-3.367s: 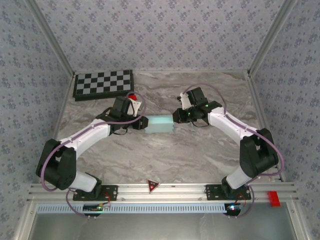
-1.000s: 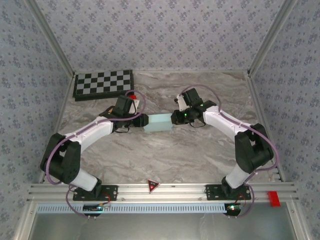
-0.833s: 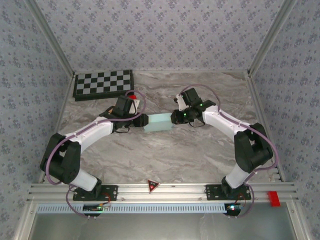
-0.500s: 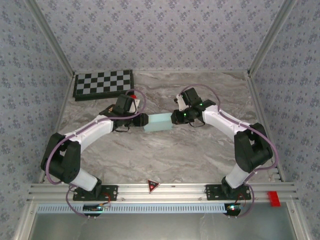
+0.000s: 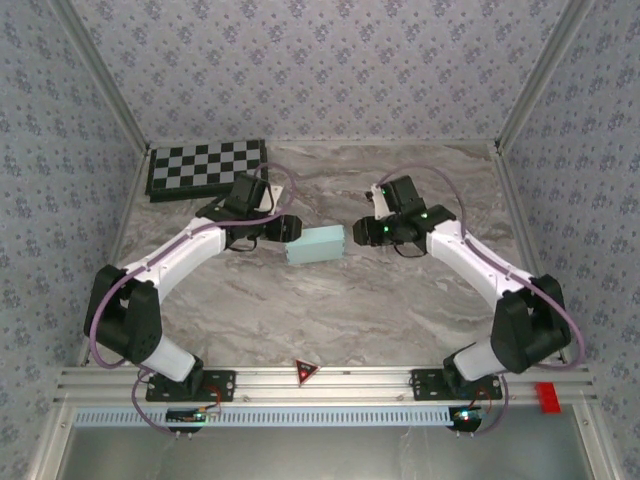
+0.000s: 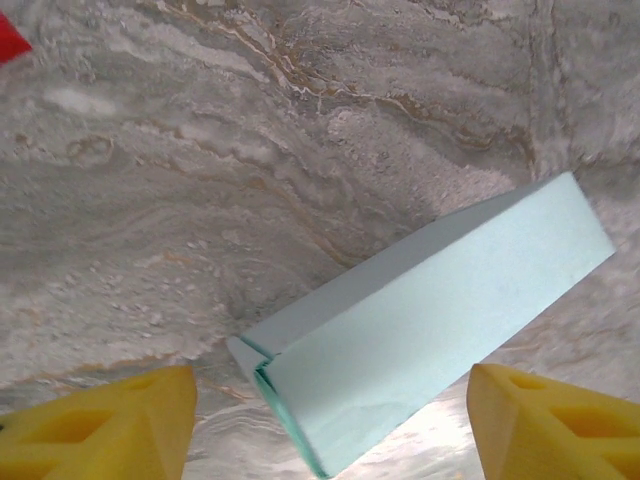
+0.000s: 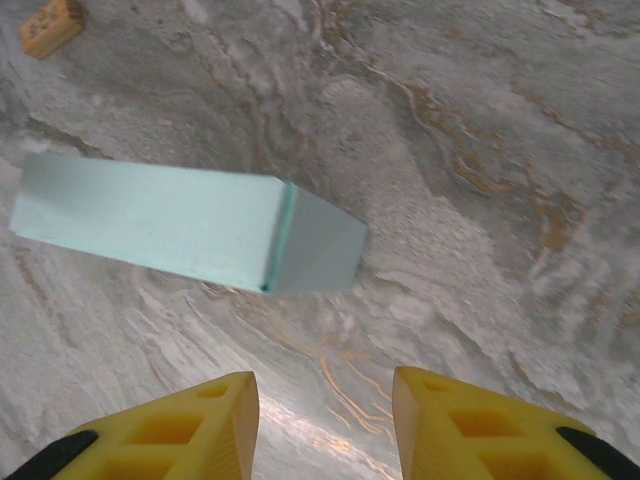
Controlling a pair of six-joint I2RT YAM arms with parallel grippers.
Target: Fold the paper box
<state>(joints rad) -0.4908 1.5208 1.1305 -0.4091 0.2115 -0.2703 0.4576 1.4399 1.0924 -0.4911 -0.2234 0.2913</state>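
Grey-veined marble surface [image 5: 330, 310] carries a black-and-white checkerboard [image 5: 207, 168] in its far left corner and a small red block [image 6: 10, 38] by the left arm, both apart from the box. Mid-surface between the arms lies the pale cyan paper box [image 5: 315, 243], folded shut into a flat oblong, slightly skewed. Left jaws stand wide and empty, flanking its end; right jaws are part-open and empty, just short of it.

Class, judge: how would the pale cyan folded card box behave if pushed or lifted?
The pale cyan folded card box looks hollow and thin-walled, so probably light and easily dented. Lying flat on the smooth marble table, it would likely slide, not tip. Its end flap gapes slightly and might spring open.
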